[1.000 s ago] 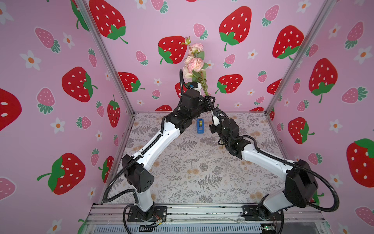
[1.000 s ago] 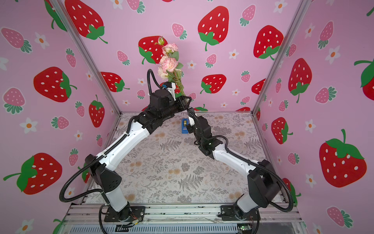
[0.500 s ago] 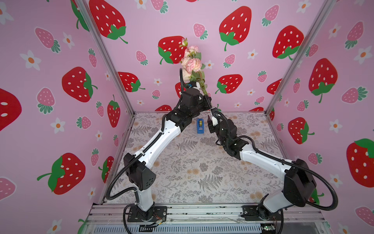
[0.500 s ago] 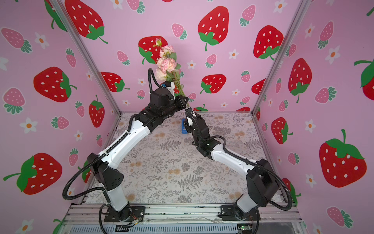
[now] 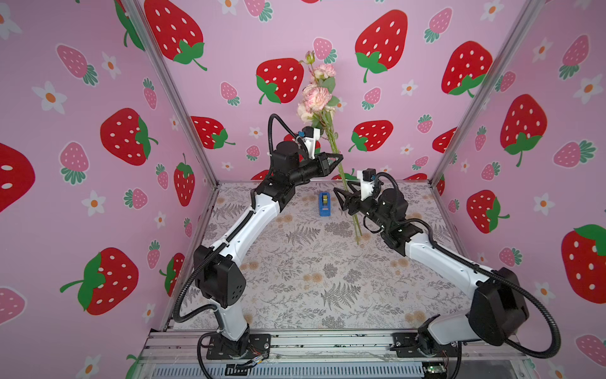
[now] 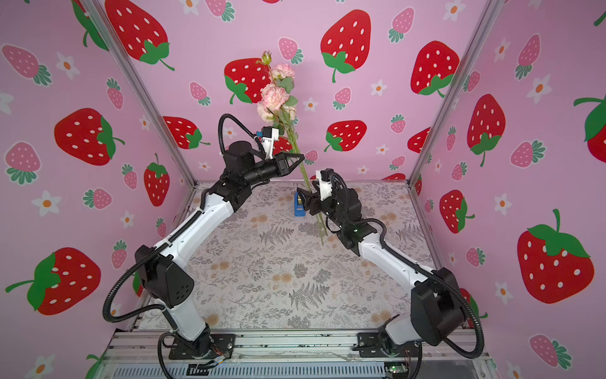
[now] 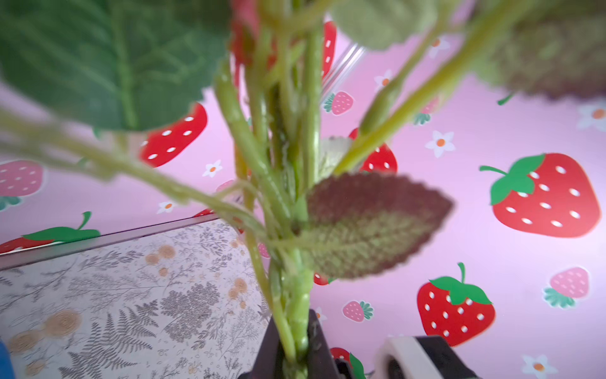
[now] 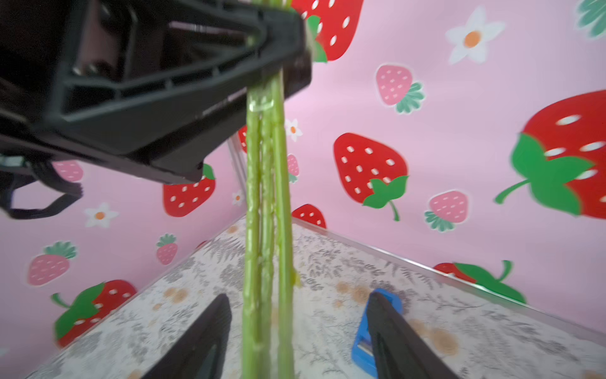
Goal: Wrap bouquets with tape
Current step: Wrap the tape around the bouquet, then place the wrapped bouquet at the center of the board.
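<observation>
Bench (image 5: 295,279), fern-print cover.

Bouquet (image 5: 316,98) held upright above it, blooms high, stem tips low near bench, contact unclear. Likely light and top-heavy. Three thin stems (image 8: 267,197) look springy, apt to splay. Best taken on bare stems below leaves, never on soft blooms.

Left fingers (image 5: 331,160) clenched on stems just under leaves.

Right fingers (image 8: 393,338) spread wide, straddling lower stems, gripping nothing.

Tape (image 5: 324,204) in blue dispenser on bench near stems, untouched.

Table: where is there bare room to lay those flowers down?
The wide front middle of the table, between left arm and right arm, is bare. Crowded at the back: tape dispenser, bouquet stems, left gripper, right gripper.
</observation>
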Robot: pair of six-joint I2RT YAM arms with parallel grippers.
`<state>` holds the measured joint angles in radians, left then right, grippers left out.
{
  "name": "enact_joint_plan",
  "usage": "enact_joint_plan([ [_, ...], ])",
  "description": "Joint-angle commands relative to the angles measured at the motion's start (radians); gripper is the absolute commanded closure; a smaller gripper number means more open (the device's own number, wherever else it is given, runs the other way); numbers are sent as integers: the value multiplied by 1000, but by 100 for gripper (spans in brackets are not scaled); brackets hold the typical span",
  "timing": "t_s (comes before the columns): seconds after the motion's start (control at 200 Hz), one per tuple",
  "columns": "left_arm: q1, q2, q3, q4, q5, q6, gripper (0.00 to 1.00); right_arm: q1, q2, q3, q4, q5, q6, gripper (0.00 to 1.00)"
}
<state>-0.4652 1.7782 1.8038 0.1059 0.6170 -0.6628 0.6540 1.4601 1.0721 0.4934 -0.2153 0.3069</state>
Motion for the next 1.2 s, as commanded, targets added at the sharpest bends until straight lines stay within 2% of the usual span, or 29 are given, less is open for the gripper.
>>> enact_joint_plan([
  [0.0,-5,-49,-8,160,112,12,100,4,27,28,33,-136,58,47],
  [0.12,-7,-55,-17,170,119,34,100,4,28,27,48,-106,71,99],
  [0.23,-7,-74,-33,112,90,85,100,4,17,23,26,-63,58,100],
  [0.27,-7,-89,-39,55,39,112,100,3,6,23,-3,-21,50,100],
  [0.28,-7,-94,-42,41,26,119,93,4,4,21,-11,-11,49,100],
  [0.315,-9,-115,-65,5,-19,143,59,4,-6,16,-39,37,45,100],
  [0.345,-8,-137,-95,-11,-53,162,38,4,-21,4,-58,83,40,100],
  [0.38,-7,-166,-138,-30,-93,182,26,4,-38,-11,-85,131,39,100],
  [0.42,-9,-203,-192,-45,-140,204,20,4,-55,-33,-115,184,35,100],
  [0.595,-7,-367,-459,-163,-349,258,18,1,-93,-114,-292,345,30,100],
  [0.796,-3,-523,-733,-218,-619,269,19,-9,-28,-178,-473,469,37,100],
  [1.001,15,-577,-836,-302,-725,263,21,-30,71,-262,-532,451,86,100],
  [1.066,26,-592,-881,-282,-733,261,22,-33,104,-282,-544,440,103,100],
  [1.196,35,-644,-995,-206,-827,244,21,-33,149,-330,-529,423,144,100],
])
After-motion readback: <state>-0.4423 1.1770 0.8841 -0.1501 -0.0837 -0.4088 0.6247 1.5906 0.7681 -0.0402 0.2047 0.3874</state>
